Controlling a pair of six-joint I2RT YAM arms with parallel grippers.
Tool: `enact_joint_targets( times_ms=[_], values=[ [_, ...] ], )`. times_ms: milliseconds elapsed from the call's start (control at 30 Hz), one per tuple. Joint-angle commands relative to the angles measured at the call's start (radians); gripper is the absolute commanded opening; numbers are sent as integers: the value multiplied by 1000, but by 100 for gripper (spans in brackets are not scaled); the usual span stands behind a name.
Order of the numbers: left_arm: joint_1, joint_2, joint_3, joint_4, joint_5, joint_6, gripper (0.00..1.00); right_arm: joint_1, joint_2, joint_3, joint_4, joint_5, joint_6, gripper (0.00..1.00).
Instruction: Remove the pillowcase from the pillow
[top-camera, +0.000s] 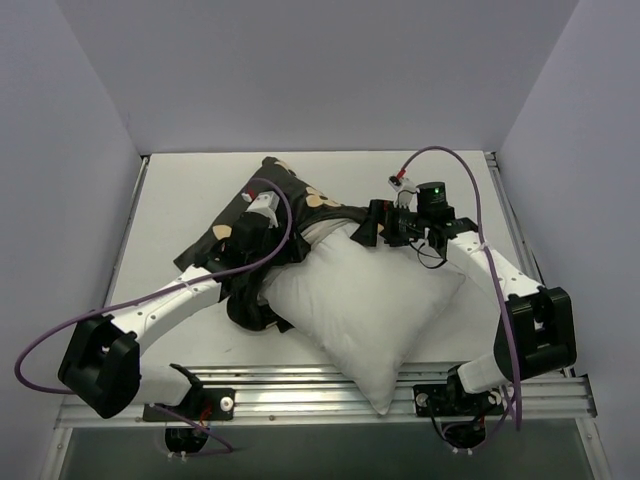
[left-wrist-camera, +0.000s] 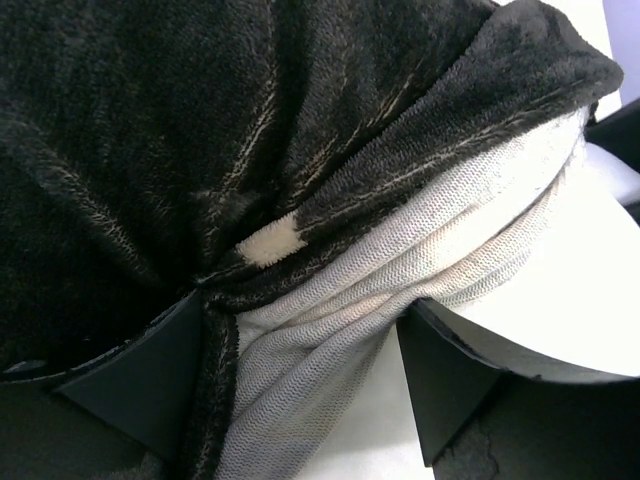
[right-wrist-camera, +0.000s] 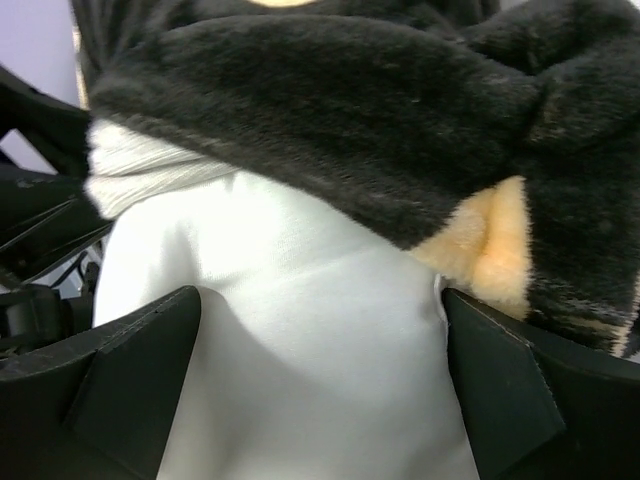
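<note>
The soft, light pillowcase (top-camera: 300, 195) sits bunched over the far corner of the mostly bare pillow (top-camera: 365, 300) mid-table and should slip off if pinched at its gathered hem, where the left gripper (left-wrist-camera: 305, 305) has its jaws apart around the folds, while the right gripper (right-wrist-camera: 320, 300), jaws wide, straddles the pillow.

left arm (top-camera: 170, 300): white links, black joint blocks | right arm (top-camera: 495, 268): same, green light (top-camera: 437, 188) at wrist, red-white plug (top-camera: 400, 182) beside it | cables (top-camera: 435, 150): purple, one loop per arm | pincer fingers (right-wrist-camera: 130, 380): matte black wedges
</note>
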Motion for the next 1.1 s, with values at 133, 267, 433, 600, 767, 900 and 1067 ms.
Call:
enact_joint_targets(
  times_ms=[133,267,433,600,767,900,1067],
  values=[
    [0,40,-107,-101,-28,-74,81,54,-105,51,-8,-156,45,100],
    [-1,34,-112,-99,-37,-74,81,61,-110,54,-9,-167,57,100],
    [0,22,-112,-105,-45,-74,80,97,-96,40,-35,-161,45,100],
    [-1,20,-108,-104,-45,-80,80,164,-64,53,-84,-112,-5,97],
    [0,-7,-86,-121,-48,-82,80,233,-12,123,-186,11,-81,33],
    [2,-56,-28,-182,-59,-47,81,241,-36,196,-238,103,-133,0],
    [19,-96,173,-266,-11,68,87,247,-81,315,-290,172,-226,0]
  ],
)
